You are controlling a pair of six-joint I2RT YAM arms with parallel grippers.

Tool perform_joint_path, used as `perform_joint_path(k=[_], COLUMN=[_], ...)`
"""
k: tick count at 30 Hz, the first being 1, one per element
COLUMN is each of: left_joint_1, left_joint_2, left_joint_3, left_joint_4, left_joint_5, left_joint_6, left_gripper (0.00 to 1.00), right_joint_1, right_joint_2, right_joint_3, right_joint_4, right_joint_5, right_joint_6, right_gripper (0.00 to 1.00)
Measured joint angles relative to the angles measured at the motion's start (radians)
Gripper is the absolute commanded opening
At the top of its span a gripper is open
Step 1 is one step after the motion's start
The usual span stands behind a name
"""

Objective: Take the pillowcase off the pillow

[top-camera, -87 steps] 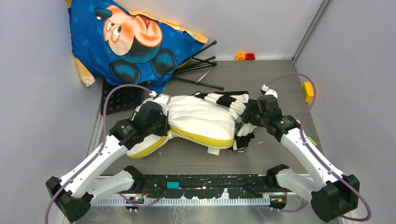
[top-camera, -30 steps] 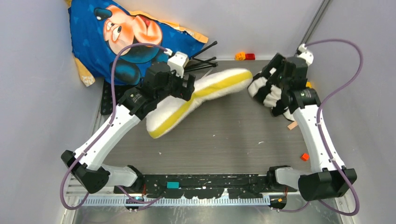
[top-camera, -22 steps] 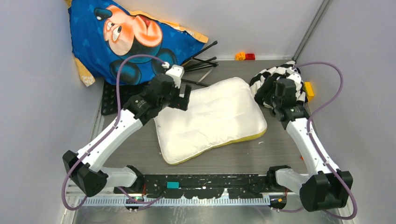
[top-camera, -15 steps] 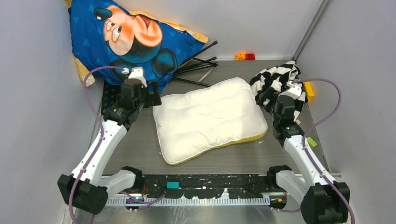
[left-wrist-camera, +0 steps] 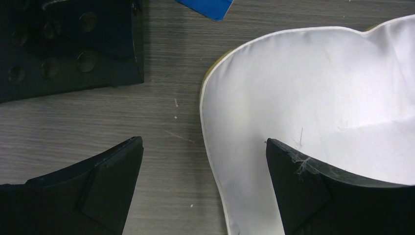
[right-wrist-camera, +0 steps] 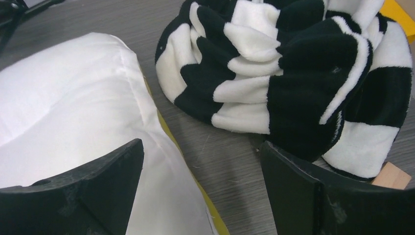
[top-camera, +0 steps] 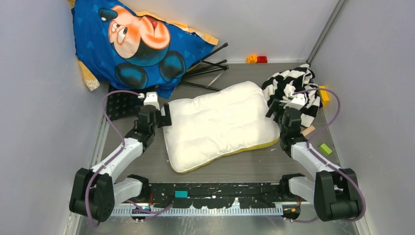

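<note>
The white quilted pillow (top-camera: 218,125) lies flat and bare on the table's middle, its yellow edge showing along the near side. The black-and-cream striped pillowcase (top-camera: 293,88) sits in a crumpled heap just right of it, apart from the pillow. My left gripper (top-camera: 164,115) hovers open at the pillow's left corner (left-wrist-camera: 318,98), one finger over the table, the other over the white fabric. My right gripper (top-camera: 276,108) is open and empty, low over the gap between the pillow (right-wrist-camera: 73,98) and the pillowcase (right-wrist-camera: 293,63).
A blue Mickey Mouse cushion (top-camera: 137,44) leans in the back left corner beside black rods (top-camera: 210,63). A black perforated plate (top-camera: 120,103) lies left of the pillow. Small blocks lie at the back (top-camera: 257,59) and right (top-camera: 323,95), (top-camera: 324,149). Grey walls close in both sides.
The left gripper opened and let the pillow drop flat onto the table. The pillowcase came to rest in a heap at the right. Both arms drew back toward their bases.
</note>
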Motion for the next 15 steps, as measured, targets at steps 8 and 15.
perform_joint_path(k=[8,15], left_joint_1=[0.003,0.087], left_joint_2=[0.157,0.297], left_joint_3=[-0.052,-0.127], left_joint_4=[0.244,0.505], left_joint_5=[-0.052,-0.056], left_joint_6=[0.112,0.169], left_gripper=[0.91,0.86], right_joint_1=[0.0,-0.011], right_joint_2=[0.232,0.433], right_joint_3=[-0.04,-0.055], right_joint_4=[0.198,0.451], right_joint_5=[0.042,0.087], right_joint_6=[-0.05,-0.054], right_gripper=[0.92,0.94])
